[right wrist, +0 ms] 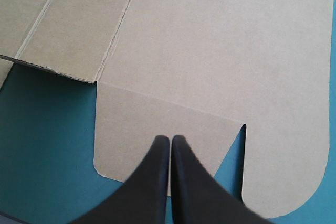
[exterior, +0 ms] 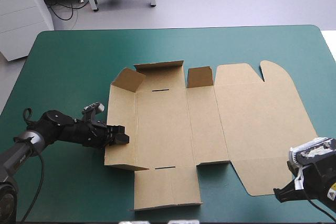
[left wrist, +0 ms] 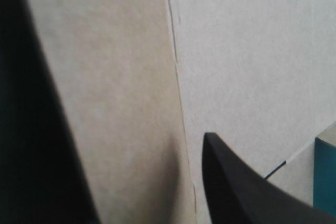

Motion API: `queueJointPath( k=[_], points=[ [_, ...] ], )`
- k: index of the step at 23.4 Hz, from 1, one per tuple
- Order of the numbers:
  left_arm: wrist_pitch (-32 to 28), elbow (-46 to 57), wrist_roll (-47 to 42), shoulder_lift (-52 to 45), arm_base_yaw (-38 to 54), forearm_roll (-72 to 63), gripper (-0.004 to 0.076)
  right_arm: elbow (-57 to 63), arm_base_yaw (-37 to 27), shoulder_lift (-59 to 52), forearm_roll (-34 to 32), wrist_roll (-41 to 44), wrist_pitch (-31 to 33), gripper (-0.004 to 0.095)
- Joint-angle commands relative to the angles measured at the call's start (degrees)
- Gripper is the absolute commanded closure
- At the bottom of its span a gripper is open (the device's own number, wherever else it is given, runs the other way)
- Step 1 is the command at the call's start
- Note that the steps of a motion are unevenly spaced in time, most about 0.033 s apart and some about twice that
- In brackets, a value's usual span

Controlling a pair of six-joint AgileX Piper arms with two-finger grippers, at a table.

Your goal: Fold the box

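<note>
- Box [exterior: 173, 124]: it lies mid-worktop [exterior: 68, 51] as an open sheet, lifted only along its left side and far edge. Nothing pins it, so a sideways push from either arm could slide or spin the whole sheet instead of bending a crease.
- Lid panel [exterior: 257, 114]: flat, on the right. Your right gripper [right wrist: 170, 140] is pinched closed on nothing, its tip over the lid's near tab [right wrist: 157, 124], close to the tab's edge. Drive down or forward and you could skate off onto the teal-green cover [right wrist: 47, 145], or dent the board.
- Left wall [exterior: 123, 108]: partly raised. Your left gripper [exterior: 123, 134] sits at the wall's outer edge with its fingers spread, board showing between them in the wrist view. I can't tell if either finger touches. Close off-square and you could crush the wall or bend it away from the scored line; back off and it will likely sag flat.
- Far flaps [exterior: 160, 67]: standing but untucked — any jolt to the sheet could drop them.
- Near flap [exterior: 168, 187]: flat, on the robot's side — a drag that way could carry it toward the worktop's edge.
</note>
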Motion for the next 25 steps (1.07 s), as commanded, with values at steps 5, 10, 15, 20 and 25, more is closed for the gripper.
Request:
queueJointPath(
  k=[5,10,15,20,25],
  points=[
    [1.59,-1.13,3.75,-0.68,-0.20,-3.66,0.0752,-1.34,-0.20,0.46,-0.33,-0.34,-3.09,0.0912],
    [6.60,-2.75,13.85,-0.46,-0.20,-8.49,0.0752,-1.34,-0.20,0.46,-0.33,-0.34,-3.73,0.0912],
    [13.59,-13.97,13.60,-0.46,-0.20,-7.75,0.0754,-1.34,-0.20,0.46,-0.33,-0.34,-2.88,0.0912],
    [13.71,-28.04,3.00,-0.46,-4.40,9.46,0.0756,-1.34,-0.20,0.46,-0.66,-0.34,-3.73,0.0912],
    [10.97,-38.95,-0.64,-0.46,-10.66,22.28,0.0756,-1.34,-0.20,0.46,-0.66,-0.34,-4.35,0.0912]
  ],
)
